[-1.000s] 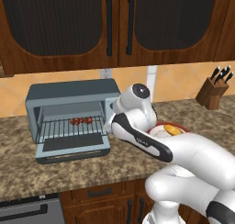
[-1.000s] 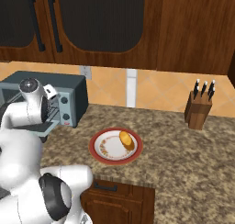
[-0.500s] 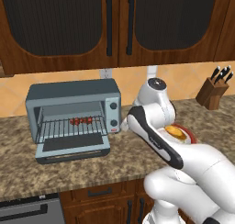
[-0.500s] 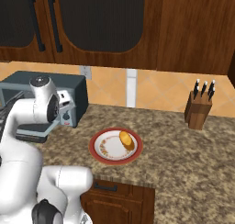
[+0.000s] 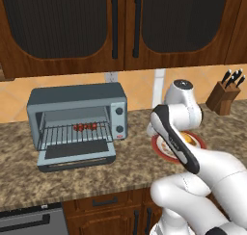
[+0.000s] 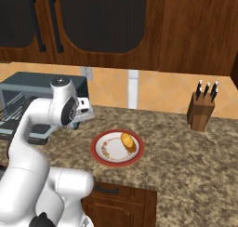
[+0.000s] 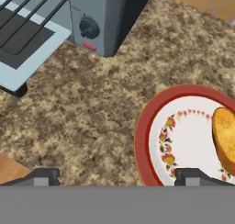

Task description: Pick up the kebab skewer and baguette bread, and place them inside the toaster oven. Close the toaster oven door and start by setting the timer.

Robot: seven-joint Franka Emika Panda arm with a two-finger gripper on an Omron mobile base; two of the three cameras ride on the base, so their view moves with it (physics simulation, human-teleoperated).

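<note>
The kebab skewer lies on the wire rack inside the toaster oven. The toaster oven door hangs open, flat over the counter. The baguette bread rests on the right side of a red-rimmed plate. In the hand view my gripper hovers open over the counter at the plate's left rim. Nothing is between its fingertips. The baguette bread sits to its right, and the oven's corner with a dark knob is up and left.
A wooden knife block stands at the back right of the granite counter. Dark wood cabinets hang above. My own arm hides most of the plate in the left base view.
My arm has swung to the right, away from the oven's front and towards the plate. The gripper has stayed open. The skewer has stayed on the rack.
</note>
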